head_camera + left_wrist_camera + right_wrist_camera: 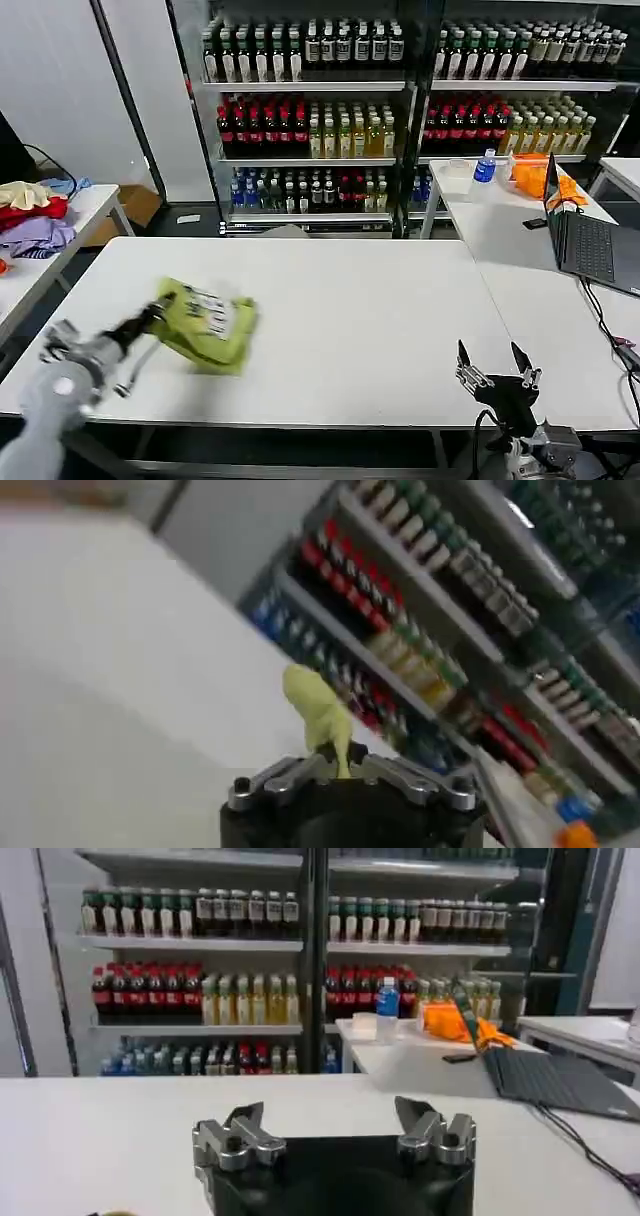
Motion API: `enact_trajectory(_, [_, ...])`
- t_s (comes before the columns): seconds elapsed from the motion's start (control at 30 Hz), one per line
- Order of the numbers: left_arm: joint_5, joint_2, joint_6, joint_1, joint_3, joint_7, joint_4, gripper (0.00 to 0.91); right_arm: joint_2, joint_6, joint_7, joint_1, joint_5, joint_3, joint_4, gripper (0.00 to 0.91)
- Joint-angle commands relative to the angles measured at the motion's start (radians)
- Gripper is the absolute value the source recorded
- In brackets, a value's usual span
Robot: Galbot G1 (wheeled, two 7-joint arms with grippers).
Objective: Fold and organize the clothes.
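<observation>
The clothes, a lime yellow-green T-shirt (205,325), are held in a small bundle above the white table (350,300), with a white printed graphic facing up. My left gripper (152,316) is shut on the bundle's left edge, raised over the table at the front left. In the left wrist view a tuft of the yellow-green fabric (318,712) stands up from between the closed fingers of the left gripper (341,764). My right gripper (495,362) hovers open at the table's front right edge with nothing between its fingers; the right wrist view shows the right gripper (330,1118) spread wide over bare tabletop.
A side table at the left holds a pile of red, purple and cream garments (35,215). The table to the right carries a laptop (585,240), an orange cloth (535,175) and a blue bottle (485,165). Shelves of drink bottles (310,130) line the back wall.
</observation>
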Motion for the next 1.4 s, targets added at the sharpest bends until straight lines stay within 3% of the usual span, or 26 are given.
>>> enact_trajectory(0.03, [0.318,0.295,-0.007,-0.087,-0.063,0.111,-0.097,0.02,-0.001,0.002,0.0,0.005,0.004,0.001,0.012,0.907])
enact_trajectory(0.17, [0.558,0.208,-0.049,-0.008,0.148,0.176,-0.179,0.02,-0.006,0.008,-0.002,0.004,0.003,0.005,0.007,0.907])
enact_trajectory(0.33, [1.004,0.035,-0.189,-0.011,0.492,0.195,0.023,0.02,0.001,0.018,-0.004,0.007,-0.013,-0.01,0.0,0.907])
enact_trajectory(0.43, [1.129,-0.033,-0.23,-0.019,0.573,0.183,0.068,0.02,0.006,0.02,-0.005,0.0,-0.02,-0.018,0.005,0.907])
enact_trajectory(0.83, [0.96,-0.198,-0.094,-0.188,0.721,0.118,-0.041,0.02,0.0,0.025,-0.006,-0.025,-0.025,0.004,0.022,0.907])
enact_trajectory(1.33, [0.892,-0.416,-0.101,-0.344,0.905,-0.027,0.119,0.03,-0.007,0.022,-0.007,-0.009,-0.026,0.01,0.01,0.907])
enact_trajectory(1.37, [0.921,-0.438,-0.117,-0.353,0.918,-0.031,0.134,0.907,-0.007,0.02,-0.006,-0.006,-0.026,0.009,0.008,0.907])
enact_trajectory(1.4, [0.96,-0.448,-0.139,-0.356,0.924,-0.026,0.136,0.907,-0.007,0.019,-0.006,-0.003,-0.026,0.008,0.007,0.907])
